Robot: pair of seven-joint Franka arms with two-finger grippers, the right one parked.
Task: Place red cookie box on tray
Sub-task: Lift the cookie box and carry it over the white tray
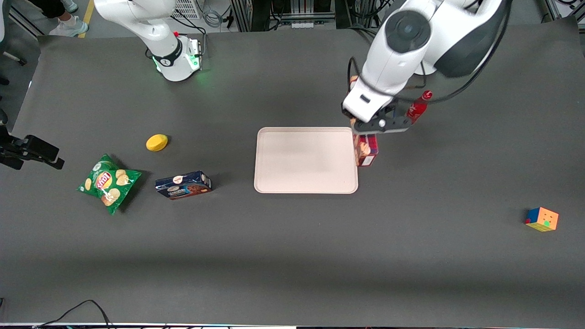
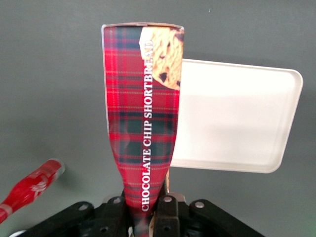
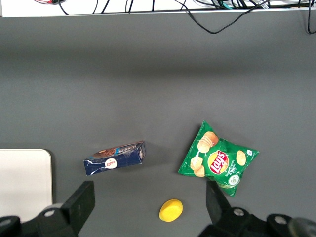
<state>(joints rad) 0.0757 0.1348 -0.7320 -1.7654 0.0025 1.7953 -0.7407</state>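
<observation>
My left gripper [image 1: 374, 126] is shut on the red cookie box [image 1: 366, 150], a long dark-red tartan carton with cookie pictures. In the front view the box hangs from the gripper just beside the tray's edge toward the working arm's end, partly hidden by the hand. The left wrist view shows the box [image 2: 143, 113] pinched between the black fingers [image 2: 167, 217], lettered "CHOCOLATE CHIP SHORTBREAD". The pale pink-beige tray [image 1: 306, 160] lies flat in the middle of the table, with nothing on it. It also shows in the left wrist view [image 2: 232, 116], beside the box.
A red bottle [image 1: 418, 108] lies close by the gripper, farther from the front camera. A colour cube [image 1: 542, 219] sits toward the working arm's end. A dark-blue cookie box [image 1: 183, 185], a green chip bag [image 1: 108, 183] and a yellow object [image 1: 156, 142] lie toward the parked arm's end.
</observation>
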